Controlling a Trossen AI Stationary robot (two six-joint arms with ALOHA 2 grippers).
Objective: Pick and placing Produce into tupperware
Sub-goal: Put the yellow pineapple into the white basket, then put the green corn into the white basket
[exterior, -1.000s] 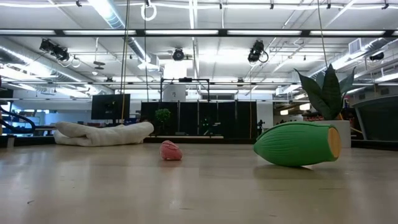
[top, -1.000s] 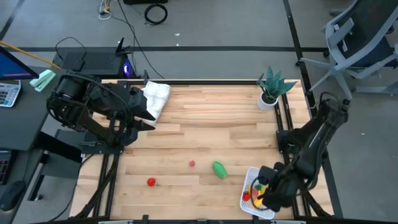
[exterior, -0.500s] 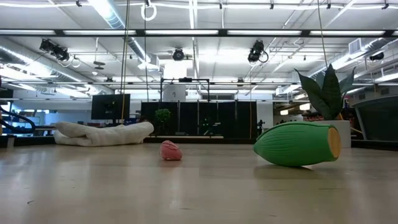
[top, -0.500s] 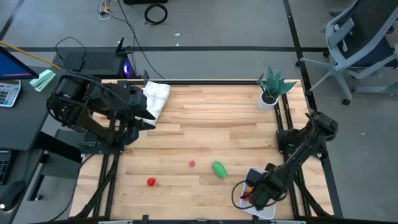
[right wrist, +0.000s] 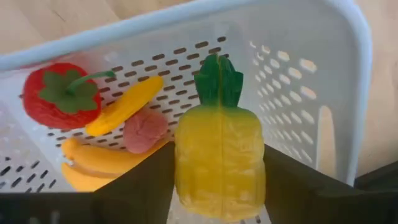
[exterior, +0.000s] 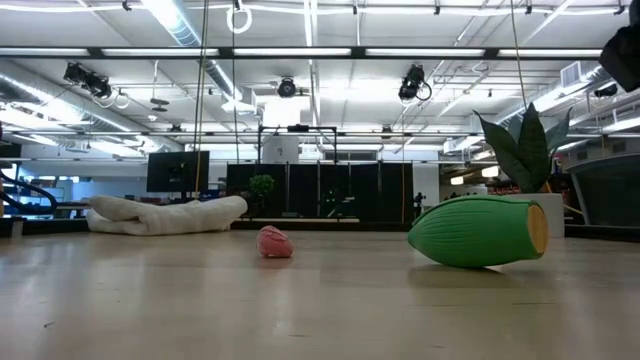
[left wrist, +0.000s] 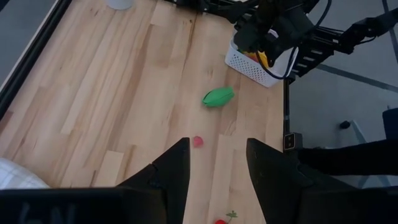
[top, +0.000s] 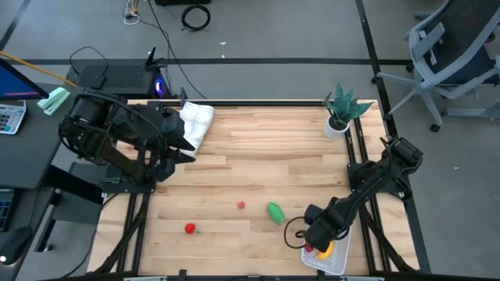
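My right gripper (right wrist: 219,149) hangs over the left end of the white basket (top: 337,261), shut on a yellow toy pineapple (right wrist: 217,155). Inside the basket (right wrist: 348,50) lie a red strawberry (right wrist: 59,96), a yellow-orange piece (right wrist: 124,106), a pink-red piece (right wrist: 144,130) and a banana (right wrist: 93,165). A green oblong piece (top: 275,211) lies on its side on the table left of the basket. Farther left are a small red piece (top: 241,205) and a red piece with a stem (top: 190,228). My left gripper (left wrist: 217,146) waits open at the far left corner. My right gripper pinches the pineapple by the two long sides of its yellow body (right wrist: 183,168), one finger (right wrist: 149,186) on each side. The fingers come from above and lie along it, its green crown (right wrist: 217,78) pointing away over the basket's floor. Whether it touches the floor I cannot tell.
A potted green plant (top: 344,109) stands at the far right corner. A white cloth (top: 195,121) lies at the far left, beside my left arm. Bare wood spreads across the table's middle. In the low view, the right arm (exterior: 622,45) shows at the upper right.
My right gripper has moved toward the table's left, from over the basket's middle to its left end, and the arm has stretched out lower over the table. It has come into the low view's upper right corner. The loose pieces on the table have stayed put.
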